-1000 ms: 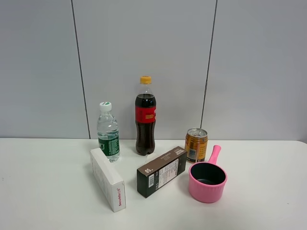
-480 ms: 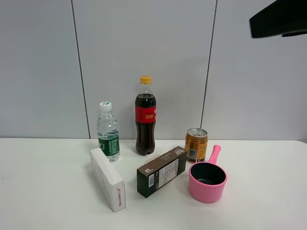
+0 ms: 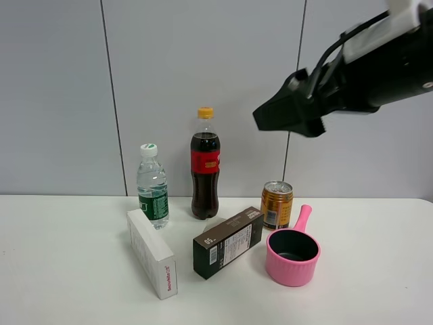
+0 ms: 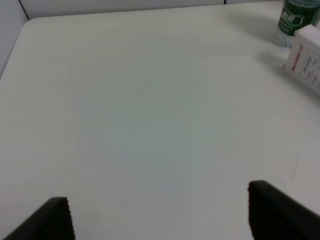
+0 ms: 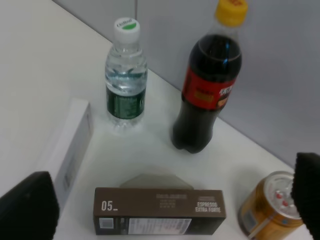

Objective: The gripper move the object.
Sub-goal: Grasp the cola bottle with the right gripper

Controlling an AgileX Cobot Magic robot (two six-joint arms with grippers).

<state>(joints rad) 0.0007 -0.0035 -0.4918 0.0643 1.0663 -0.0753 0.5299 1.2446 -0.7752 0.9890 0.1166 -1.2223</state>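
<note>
Now in the approach phase, I judge. The right gripper (image 3: 274, 118) is high in the air, jaws spread wide, holding nothing. The cola bottle (image 3: 205, 169) stands upright near the wall, between the water bottle (image 3: 153, 186) and the gold can (image 3: 277, 204). Next I'd descend, straddle its body and close.

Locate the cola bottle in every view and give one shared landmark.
Exterior high: cola bottle upright at the back, between water bottle and gold can.
Left wrist: not in it.
Right wrist: cola bottle upright beside the water bottle, behind the brown box.
Shared landmark: the water bottle, its green label also in the left wrist view.
</note>
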